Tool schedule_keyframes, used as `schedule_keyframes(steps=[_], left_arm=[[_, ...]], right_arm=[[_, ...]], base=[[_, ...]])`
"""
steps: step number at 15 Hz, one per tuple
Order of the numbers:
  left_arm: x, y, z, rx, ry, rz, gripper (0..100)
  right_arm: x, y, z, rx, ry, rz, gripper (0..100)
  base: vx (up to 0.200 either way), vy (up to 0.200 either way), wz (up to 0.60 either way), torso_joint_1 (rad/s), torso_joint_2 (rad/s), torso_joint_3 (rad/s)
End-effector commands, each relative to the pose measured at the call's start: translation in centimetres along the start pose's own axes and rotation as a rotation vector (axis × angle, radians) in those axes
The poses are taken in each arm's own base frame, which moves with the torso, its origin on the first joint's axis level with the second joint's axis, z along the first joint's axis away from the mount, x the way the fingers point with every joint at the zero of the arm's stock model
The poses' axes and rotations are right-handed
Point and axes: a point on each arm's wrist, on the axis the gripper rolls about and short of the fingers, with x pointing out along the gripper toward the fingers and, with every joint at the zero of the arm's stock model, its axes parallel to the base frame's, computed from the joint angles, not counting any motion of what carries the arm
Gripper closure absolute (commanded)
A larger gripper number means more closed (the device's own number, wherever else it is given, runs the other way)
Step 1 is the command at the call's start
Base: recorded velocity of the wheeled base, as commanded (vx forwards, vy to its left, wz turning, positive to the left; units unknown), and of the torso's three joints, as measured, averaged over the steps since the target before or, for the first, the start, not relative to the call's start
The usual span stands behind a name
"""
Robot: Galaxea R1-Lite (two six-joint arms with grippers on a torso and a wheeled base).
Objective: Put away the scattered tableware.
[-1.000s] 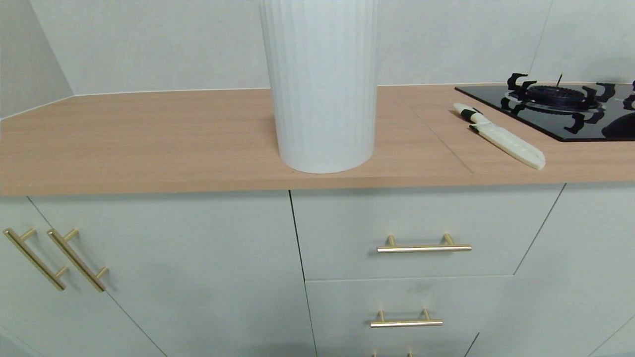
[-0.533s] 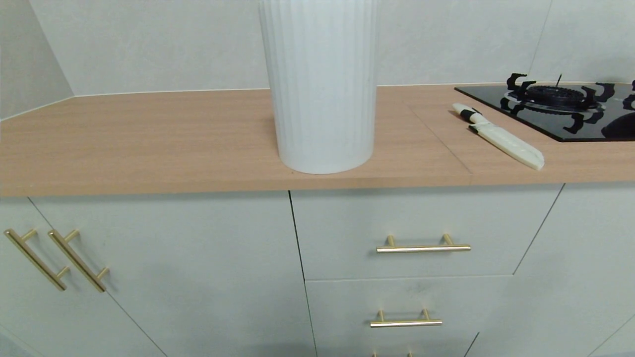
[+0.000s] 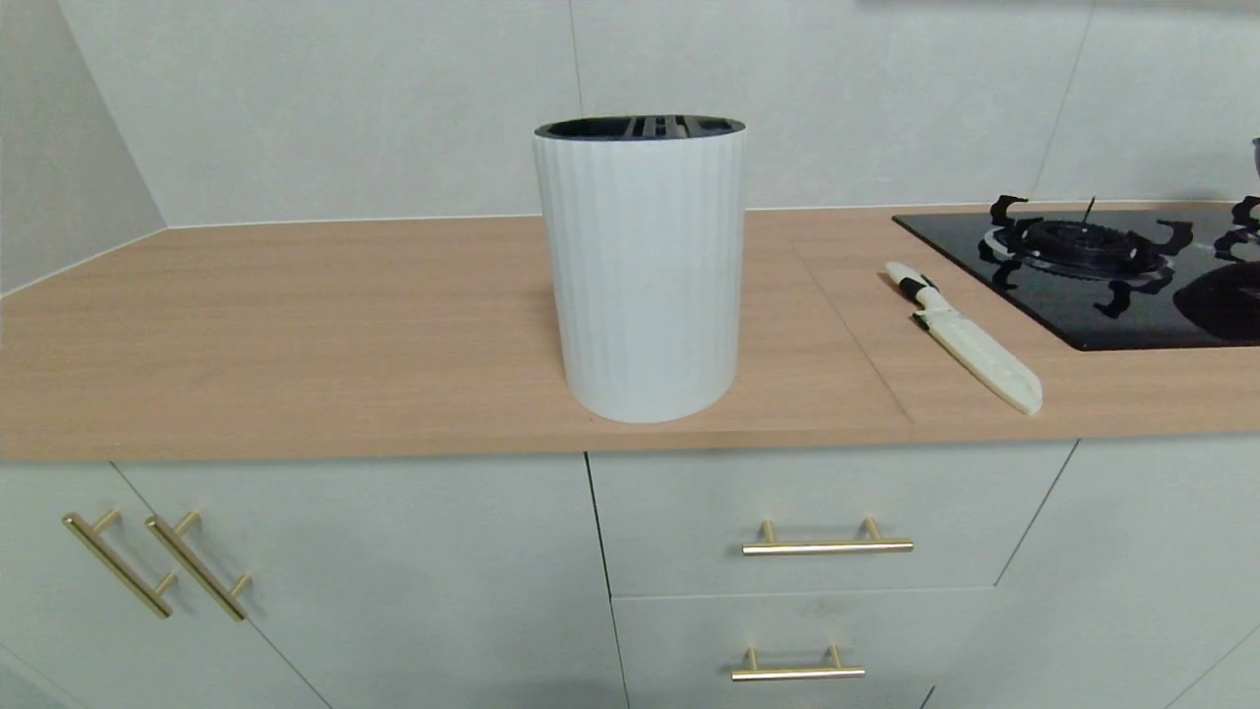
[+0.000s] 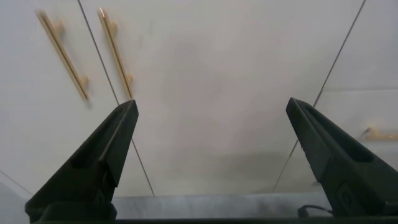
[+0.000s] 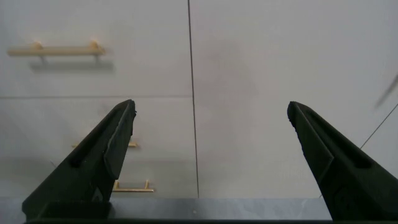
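knife (image 3: 960, 335) flat on counter (image 3: 295, 325), right of white holder (image 3: 640, 286) | left end effector (image 4: 211, 103) released | right end effector (image 5: 211, 104) released

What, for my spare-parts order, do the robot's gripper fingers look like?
The left gripper and right gripper match: each has two matte black fingers, broad at the base and tapering to narrow tips. No cables or markings are visible on them.

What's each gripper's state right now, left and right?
Left gripper: open, holding nothing.
Right gripper: open, holding nothing.
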Motion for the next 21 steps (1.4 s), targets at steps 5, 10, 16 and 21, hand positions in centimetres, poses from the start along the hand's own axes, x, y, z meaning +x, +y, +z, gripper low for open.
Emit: schedule_keyframes(steps=[5,10,16,21], left_arm=[[0.0,0.0,0.01,0.0,-0.001,0.0,0],[0.0,0.0,-0.01,0.0,0.001,0.0,0],[0.0,0.0,-0.01,0.0,0.001,0.0,0],[0.0,0.0,0.01,0.0,-0.001,0.0,0]], right_arm=[[0.01,0.0,0.01,0.0,0.001,0.0,0],[0.01,0.0,0.01,0.0,0.001,0.0,0],[0.01,0.0,0.01,0.0,0.001,0.001,0],[0.01,0.0,0.01,0.0,0.001,0.0,0]], base=[[0.0,0.0,0.0,0.175,-0.48,-0.297],[0.0,0.0,0.0,0.199,-0.48,-0.287],[0.0,0.0,0.0,0.22,-0.52,-0.289],[0.0,0.0,0.0,0.253,-0.55,-0.296]])
